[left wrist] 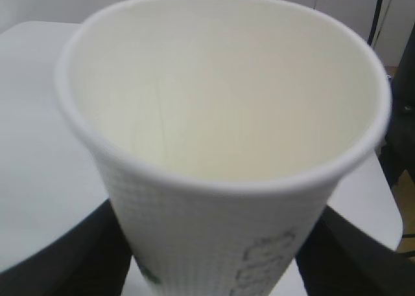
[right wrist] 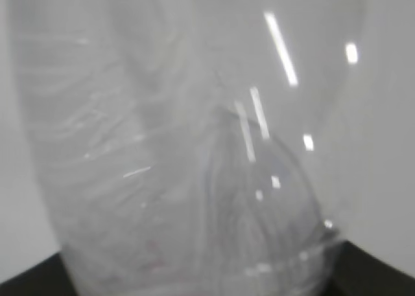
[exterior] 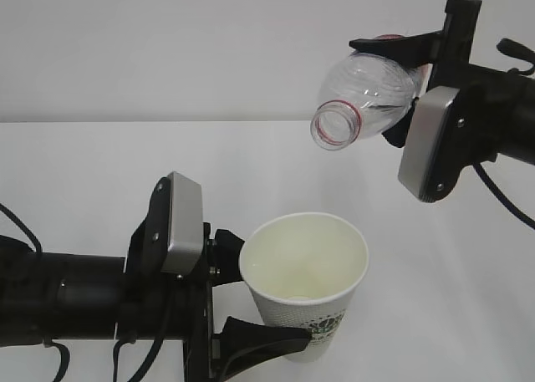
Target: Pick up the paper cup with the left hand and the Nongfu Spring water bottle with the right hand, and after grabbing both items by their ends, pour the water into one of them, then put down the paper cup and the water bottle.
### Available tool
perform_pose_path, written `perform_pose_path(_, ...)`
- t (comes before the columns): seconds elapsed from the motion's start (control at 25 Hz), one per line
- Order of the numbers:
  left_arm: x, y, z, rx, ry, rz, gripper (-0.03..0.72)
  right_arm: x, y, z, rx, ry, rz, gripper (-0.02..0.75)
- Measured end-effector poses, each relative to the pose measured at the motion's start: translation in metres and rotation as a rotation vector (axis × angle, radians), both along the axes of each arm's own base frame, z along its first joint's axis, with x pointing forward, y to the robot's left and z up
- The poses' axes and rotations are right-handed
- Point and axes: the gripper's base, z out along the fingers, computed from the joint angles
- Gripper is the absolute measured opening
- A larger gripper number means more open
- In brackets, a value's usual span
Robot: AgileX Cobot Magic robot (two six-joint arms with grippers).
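Observation:
The white paper cup [exterior: 305,282] stands upright at the lower middle, its green logo near the base. My left gripper [exterior: 259,303] is shut on its lower half, a black finger on each side. In the left wrist view the paper cup [left wrist: 227,147] fills the frame between the left gripper's [left wrist: 214,273] fingers [left wrist: 71,257]. My right gripper [exterior: 401,85] is shut on the clear Nongfu Spring water bottle [exterior: 368,85], which is tipped with its open, red-ringed mouth down-left, above and slightly right of the cup. No stream of water shows. The bottle [right wrist: 194,147] blurs the right wrist view; the right gripper [right wrist: 201,280] clasps it.
A white table [exterior: 100,165] runs under both arms to a plain white wall behind. The left arm's grey plate [exterior: 182,223] sits just left of the cup. The right arm's grey plate [exterior: 428,144] hangs right of the bottle mouth.

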Motion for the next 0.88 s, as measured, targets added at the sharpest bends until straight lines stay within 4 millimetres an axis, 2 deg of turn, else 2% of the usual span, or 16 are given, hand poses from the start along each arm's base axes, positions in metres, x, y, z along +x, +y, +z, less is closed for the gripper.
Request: perform_pose_path(0.88,0.0001,0.0,0.0,0.0,-0.002,0.0,0.537,-0.0007,0.0009,0.002,-0.045,-0.075,0.016,0.413)
